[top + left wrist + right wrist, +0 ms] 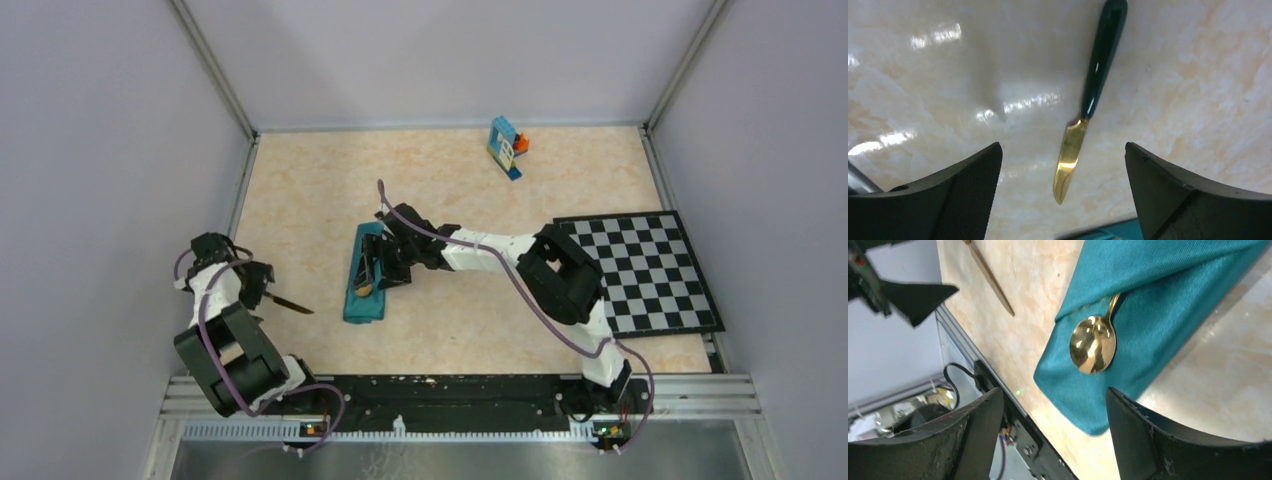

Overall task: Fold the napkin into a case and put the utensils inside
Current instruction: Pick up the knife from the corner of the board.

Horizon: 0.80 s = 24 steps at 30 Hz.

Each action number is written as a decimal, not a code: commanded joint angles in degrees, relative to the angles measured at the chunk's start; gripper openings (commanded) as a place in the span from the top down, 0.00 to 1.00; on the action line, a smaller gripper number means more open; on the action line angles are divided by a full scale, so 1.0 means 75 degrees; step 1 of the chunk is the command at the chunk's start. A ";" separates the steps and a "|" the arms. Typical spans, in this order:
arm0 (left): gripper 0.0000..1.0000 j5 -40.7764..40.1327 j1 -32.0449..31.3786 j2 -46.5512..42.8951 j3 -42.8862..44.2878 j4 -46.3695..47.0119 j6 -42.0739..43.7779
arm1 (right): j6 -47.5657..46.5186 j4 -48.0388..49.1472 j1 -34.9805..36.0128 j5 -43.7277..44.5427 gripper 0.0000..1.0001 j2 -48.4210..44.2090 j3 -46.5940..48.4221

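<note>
1. Fingers (pixel 973 175) on my left arm stand wide apart and hold nothing.
2. Between them, touching neither, a small knife with a golden blade and a dark green handle (pixel 1087 107) lies flat on the beige marbled table (pixel 300 200), its handle pointing away from me.
3. My right fingers (pixel 973 430) are apart too, with nothing between their pads.
4. They hover over the near end of the teal-green cloth case (pixel 1158 300), a long narrow folded strip lying on the left part of the table.
5. A golden spoon (pixel 1093 342) rests on that case: its round bowl lies bare on the cloth, and its thin handle runs in under the folded edge of the pocket.
6. The knife lies well to the left of the case, apart from it.
7. Farther out, a black-and-white checkerboard mat (pixel 640 270) lies flat at the right side of the table.
8. Blue-and-orange toy blocks (pixel 507 147) stand near the far edge.
</note>
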 commanded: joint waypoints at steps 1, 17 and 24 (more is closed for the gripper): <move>0.06 -0.0012 0.0227 0.0726 0.0324 0.0966 0.0411 | -0.1445 -0.0297 0.0076 0.0476 0.27 -0.1295 -0.0154; 0.44 -0.0328 0.0225 0.2976 0.1135 0.0542 0.0397 | -0.2554 -0.0140 -0.0250 0.1365 0.28 -0.2865 -0.1602; 0.75 -0.0608 0.0213 0.2634 0.0680 0.0718 0.0838 | -0.2593 -0.0284 -0.0471 0.1327 0.29 -0.2839 -0.1701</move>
